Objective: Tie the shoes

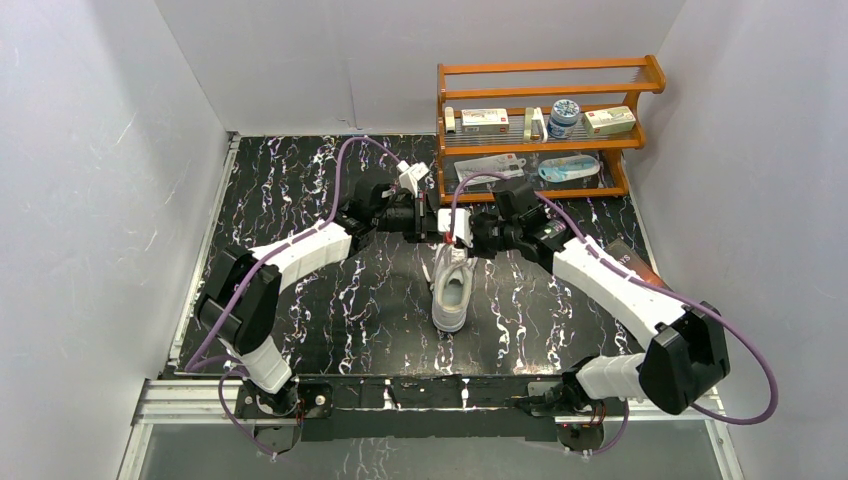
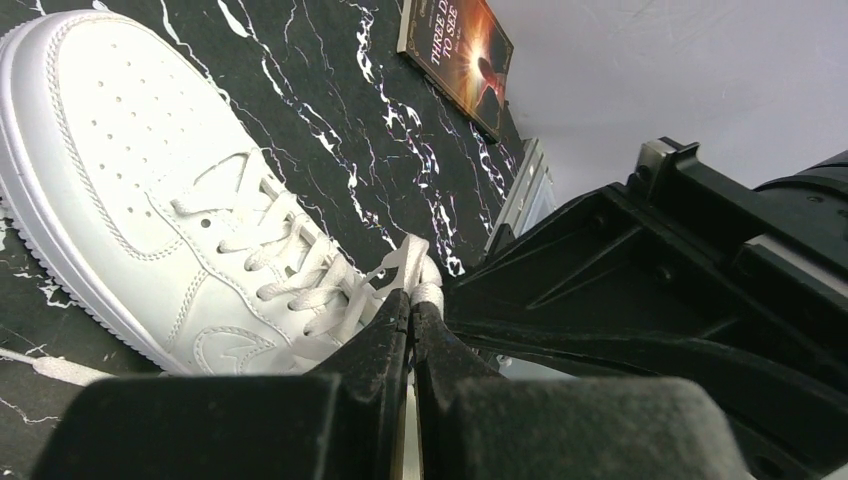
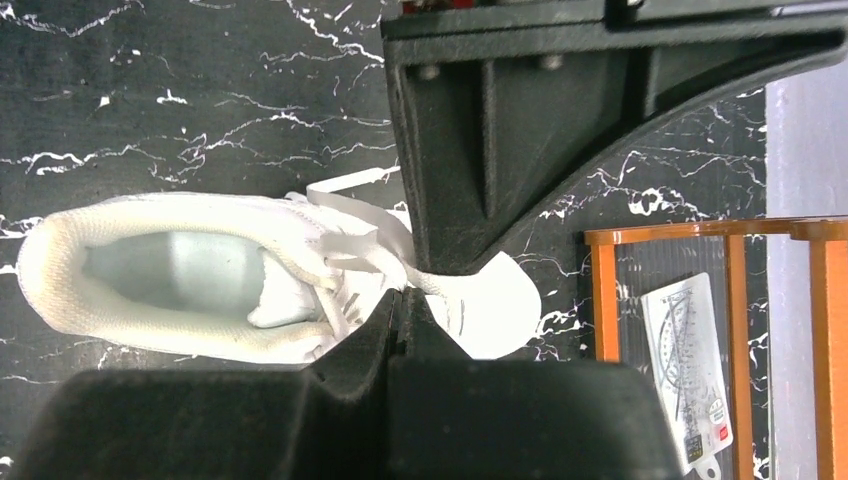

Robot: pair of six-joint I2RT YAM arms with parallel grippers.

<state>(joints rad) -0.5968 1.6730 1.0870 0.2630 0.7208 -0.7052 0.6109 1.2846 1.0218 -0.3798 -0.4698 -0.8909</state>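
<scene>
A white sneaker [image 1: 452, 297] lies mid-table, heel toward the near edge; it also shows in the left wrist view [image 2: 130, 180] and the right wrist view [image 3: 170, 275]. My two grippers meet tip to tip above its laces. My left gripper [image 1: 438, 230] [image 2: 412, 300] is shut on a thin white lace [image 2: 428, 292] that runs up from the eyelets. My right gripper [image 1: 464, 244] [image 3: 402, 296] is shut on another lace strand [image 3: 440, 285] beside the tongue. The left gripper's black body [image 3: 520, 120] fills the space right above the right fingertips.
An orange wooden rack [image 1: 545, 130] [image 3: 700, 235] with small boxes and a jar stands at the back right. A paperback book [image 2: 457, 55] lies on the black marble table right of the shoe, partly under the right arm [image 1: 610, 285]. White walls enclose the table.
</scene>
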